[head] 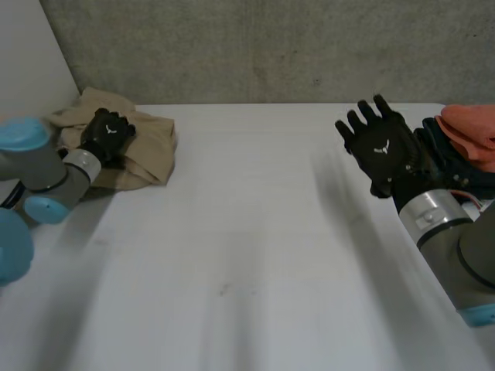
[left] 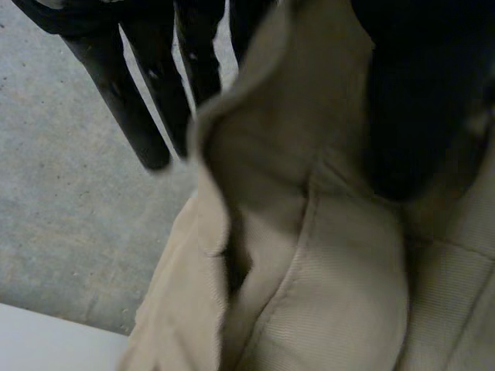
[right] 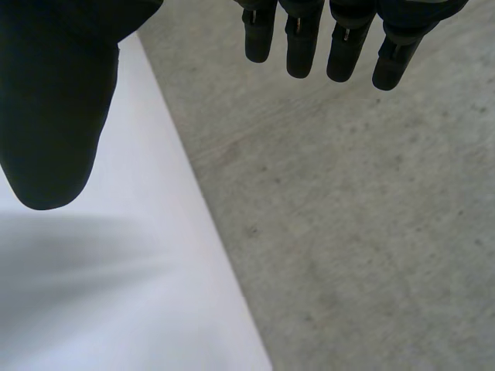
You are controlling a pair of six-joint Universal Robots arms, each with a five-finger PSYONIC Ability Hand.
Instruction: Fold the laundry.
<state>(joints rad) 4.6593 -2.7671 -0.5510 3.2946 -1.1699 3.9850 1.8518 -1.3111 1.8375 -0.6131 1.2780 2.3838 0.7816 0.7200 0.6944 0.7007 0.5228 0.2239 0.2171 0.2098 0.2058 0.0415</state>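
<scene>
Grey concrete wall (head: 271, 46) runs behind a white table (head: 255, 232), and most of the surface between the two arms is bare. At the far left corner of the table I see a beige garment (head: 151, 151) lying crumpled in a loose heap, partly against the white panel at that side. The left hand (head: 107, 133) sits on top of this heap, near its left part, with the back of the hand facing up. In the left wrist view a fold of the beige garment (left: 325, 270) rises between the straight black fingers (left: 131, 100) and the dark thumb (left: 418, 100), so I read this hand as pinched on the cloth. At the far right corner of the table an orange cloth (head: 472, 131) lies on a dark blue cloth (head: 452, 166). The right hand (head: 383, 147) hangs above the surface just beside that pile, toward the middle of the table, not touching it. Its fingers are spread and straight and it holds nothing. In the right wrist view its fingers (right: 298, 46) and thumb (right: 54, 116) stand well apart, with the table's far edge and the wall beyond them.
</scene>
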